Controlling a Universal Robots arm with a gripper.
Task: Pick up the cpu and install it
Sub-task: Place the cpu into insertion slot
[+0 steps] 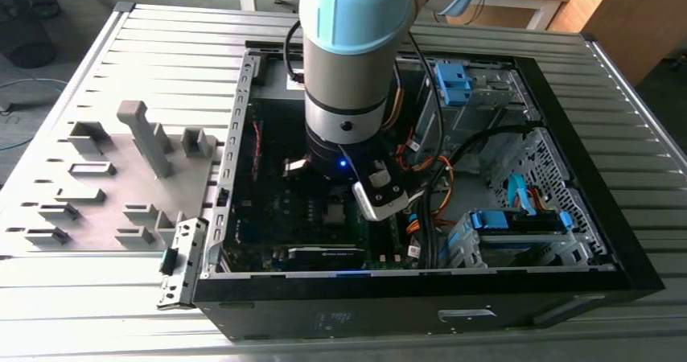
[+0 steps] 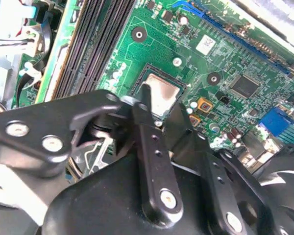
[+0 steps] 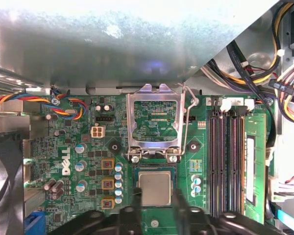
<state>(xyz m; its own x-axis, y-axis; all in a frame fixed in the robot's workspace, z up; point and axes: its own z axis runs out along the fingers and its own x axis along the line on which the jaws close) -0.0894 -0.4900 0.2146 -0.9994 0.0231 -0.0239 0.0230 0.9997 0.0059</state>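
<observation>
One tool (image 3: 157,195) closing on the cpu (image 3: 155,187) on the green motherboard (image 3: 68,142), open case (image 1: 429,285) on slatted metal table (image 1: 118,314)

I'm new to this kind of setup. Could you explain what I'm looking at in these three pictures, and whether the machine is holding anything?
The pale-blue and grey robot arm reaches into an open black computer case lying on a slatted metal table; a grey plate of plastic fixture blocks sits at the exterior view's left. That picture comes from a camera off the arm. Both wrist views come from cameras riding on the arm, facing the green motherboard. There the black gripper is closing its jaws on, but not yet holding, the small square silvery-grey cpu, which sits in its socket. The hollow metal socket frame beside it is hinged open.
</observation>
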